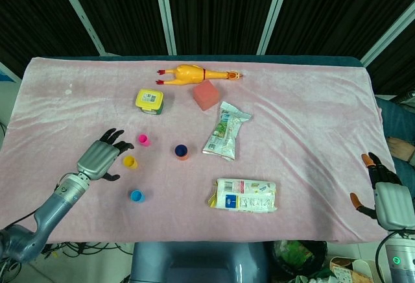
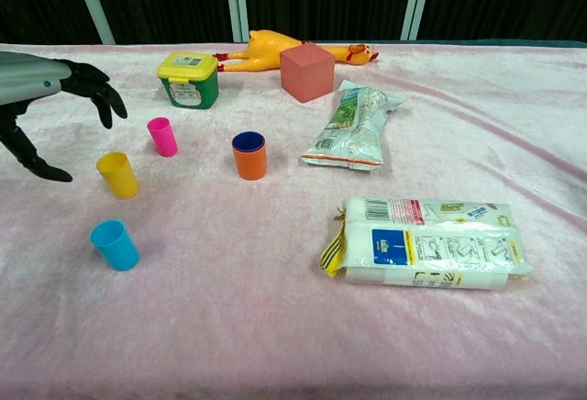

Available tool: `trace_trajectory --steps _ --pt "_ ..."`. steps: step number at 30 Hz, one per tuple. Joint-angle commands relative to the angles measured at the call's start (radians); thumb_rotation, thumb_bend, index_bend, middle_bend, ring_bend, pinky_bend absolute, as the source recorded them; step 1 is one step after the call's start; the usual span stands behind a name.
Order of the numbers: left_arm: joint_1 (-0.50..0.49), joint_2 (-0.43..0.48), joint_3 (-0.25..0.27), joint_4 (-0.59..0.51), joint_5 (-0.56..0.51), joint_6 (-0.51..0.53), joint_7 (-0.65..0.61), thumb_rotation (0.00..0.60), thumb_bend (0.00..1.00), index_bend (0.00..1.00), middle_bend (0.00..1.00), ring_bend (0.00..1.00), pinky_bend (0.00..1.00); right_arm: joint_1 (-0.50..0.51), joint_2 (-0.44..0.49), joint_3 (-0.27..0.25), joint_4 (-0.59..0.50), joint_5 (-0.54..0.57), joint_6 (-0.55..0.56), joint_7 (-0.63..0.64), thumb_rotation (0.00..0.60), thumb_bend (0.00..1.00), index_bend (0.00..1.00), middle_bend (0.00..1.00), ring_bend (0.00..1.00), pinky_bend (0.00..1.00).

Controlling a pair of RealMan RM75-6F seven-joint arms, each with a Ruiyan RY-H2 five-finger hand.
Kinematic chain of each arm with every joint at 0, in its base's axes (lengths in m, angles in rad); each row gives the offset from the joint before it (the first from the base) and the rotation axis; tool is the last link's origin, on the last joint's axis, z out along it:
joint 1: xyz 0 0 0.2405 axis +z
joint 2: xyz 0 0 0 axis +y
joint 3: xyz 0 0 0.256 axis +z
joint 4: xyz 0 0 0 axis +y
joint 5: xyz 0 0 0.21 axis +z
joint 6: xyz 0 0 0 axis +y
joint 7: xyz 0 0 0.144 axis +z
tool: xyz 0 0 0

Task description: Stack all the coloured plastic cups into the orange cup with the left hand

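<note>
The orange cup (image 1: pixel 181 152) (image 2: pixel 249 156) stands mid-table with a dark blue cup nested inside it. A pink cup (image 1: pixel 144 140) (image 2: pixel 162 136), a yellow cup (image 1: pixel 130 162) (image 2: pixel 117 174) and a light blue cup (image 1: pixel 136 196) (image 2: pixel 115 245) stand upright to its left. My left hand (image 1: pixel 100 159) (image 2: pixel 50 97) hovers open just left of the yellow cup, fingers spread, holding nothing. My right hand (image 1: pixel 387 196) rests open off the table's right edge, seen only in the head view.
A green tub with a yellow lid (image 1: pixel 149 100), a rubber chicken (image 1: pixel 193 74) and a pink cube (image 1: pixel 206 95) sit at the back. A green snack bag (image 1: pixel 224 131) and a white packet (image 1: pixel 245 195) lie right of the cups.
</note>
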Motion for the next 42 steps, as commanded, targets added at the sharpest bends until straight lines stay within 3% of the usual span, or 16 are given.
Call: trace_trajectory --steps 1,26,42 --pt "-0.009 -0.022 -0.009 0.026 -0.011 -0.021 -0.002 0.600 0.09 0.28 0.34 0.01 0.03 0.000 0.000 0.000 0.000 0.000 0.000 0.000 0.600 0.23 0.04 0.04 0.16 0.21" --pt "-0.045 -0.118 -0.033 0.155 -0.048 -0.121 0.017 0.600 0.22 0.38 0.43 0.03 0.04 0.002 -0.001 -0.001 0.001 -0.001 -0.005 -0.006 0.600 0.24 0.04 0.05 0.16 0.21" --pt "-0.044 -0.127 -0.041 0.167 -0.039 -0.113 0.007 0.600 0.26 0.47 0.52 0.09 0.06 0.003 -0.002 -0.003 -0.001 -0.001 -0.007 -0.008 0.600 0.24 0.04 0.05 0.16 0.21"
